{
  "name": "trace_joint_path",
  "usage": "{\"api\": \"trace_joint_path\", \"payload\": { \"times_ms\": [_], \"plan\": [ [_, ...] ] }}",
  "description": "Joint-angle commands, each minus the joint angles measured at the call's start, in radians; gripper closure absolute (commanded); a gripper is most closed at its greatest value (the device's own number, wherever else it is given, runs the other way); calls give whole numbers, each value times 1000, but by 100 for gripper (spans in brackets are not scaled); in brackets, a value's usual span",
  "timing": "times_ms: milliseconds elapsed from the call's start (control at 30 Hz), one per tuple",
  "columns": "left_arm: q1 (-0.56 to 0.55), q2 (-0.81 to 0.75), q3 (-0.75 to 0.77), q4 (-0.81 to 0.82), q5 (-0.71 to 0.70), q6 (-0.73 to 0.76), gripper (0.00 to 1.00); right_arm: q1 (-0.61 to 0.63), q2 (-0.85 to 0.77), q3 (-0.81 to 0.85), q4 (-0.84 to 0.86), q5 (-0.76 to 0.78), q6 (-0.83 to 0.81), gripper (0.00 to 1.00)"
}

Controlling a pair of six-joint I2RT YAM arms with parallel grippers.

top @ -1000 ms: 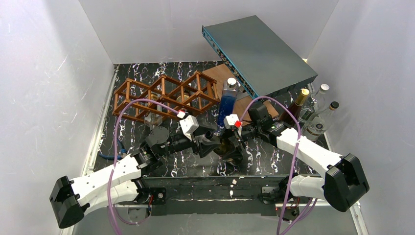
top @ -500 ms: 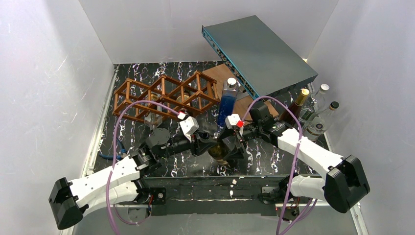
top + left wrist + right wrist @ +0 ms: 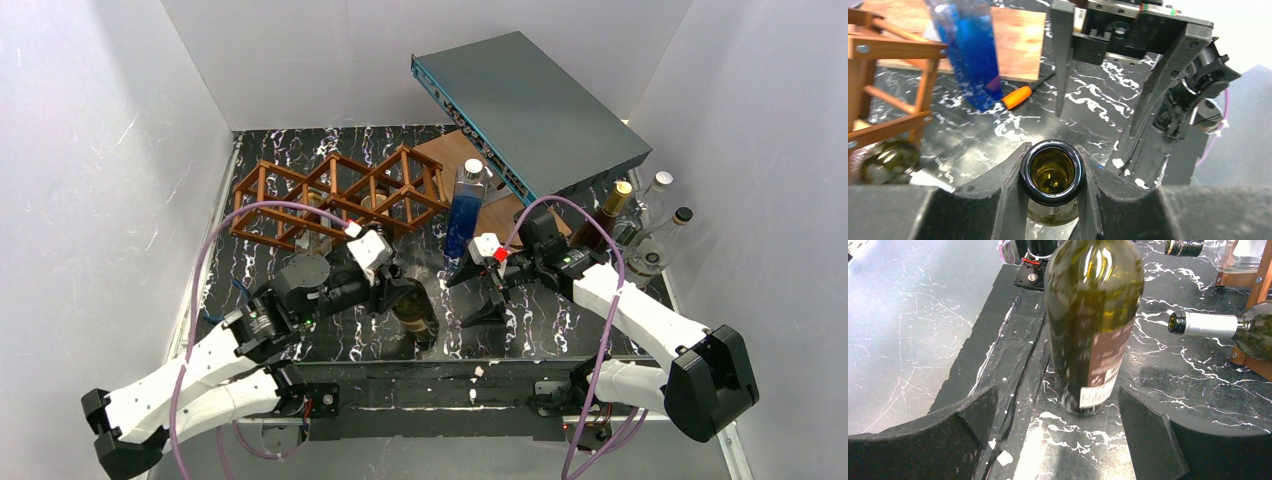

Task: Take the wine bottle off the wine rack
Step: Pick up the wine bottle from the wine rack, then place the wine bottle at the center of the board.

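Glass wine bottle (image 3: 1090,305) looks heavy, slick, breakable; left pincer (image 3: 1052,175) clamps its neck, the sure hold, right pincer (image 3: 474,295) gapes wide.

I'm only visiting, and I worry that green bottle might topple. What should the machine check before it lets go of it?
1. The wine bottle is off the wine rack: ok, it hangs apart, in front of it.
2. Its base is on the table: no, it hangs tilted in the right wrist view.
3. Hold of the left claw: ok, shut on the neck just under the mouth.
4. The right claw is out of the way: ok, open and not touching the bottle.
5. The bottle will stay steady once released: cannot tell.
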State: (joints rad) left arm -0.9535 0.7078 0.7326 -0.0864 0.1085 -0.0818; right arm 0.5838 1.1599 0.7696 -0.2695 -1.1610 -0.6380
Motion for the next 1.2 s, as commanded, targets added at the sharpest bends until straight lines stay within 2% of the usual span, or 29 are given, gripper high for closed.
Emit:
{"api": "trace_joint_path", "payload": {
  "times_ms": [0, 433, 633, 800, 1167],
  "plan": [
    [-2, -38, 192, -190, -146, 50, 100, -50, -17, 26, -21, -29, -37, 2],
    [2, 77, 528, -631, -397, 77, 100, -50, -11, 16, -22, -20, -57, 2],
    [34, 81, 527, -704, -498, 63, 100, -49, -11, 13, -22, -17, -58, 2],
    [96, 83, 514, -732, -506, 40, 100, -50, -11, 11, -22, -17, -61, 1],
    [310, 58, 441, -729, -516, 14, 100, -50, -8, 9, -22, -18, -64, 2]
  ]
}}
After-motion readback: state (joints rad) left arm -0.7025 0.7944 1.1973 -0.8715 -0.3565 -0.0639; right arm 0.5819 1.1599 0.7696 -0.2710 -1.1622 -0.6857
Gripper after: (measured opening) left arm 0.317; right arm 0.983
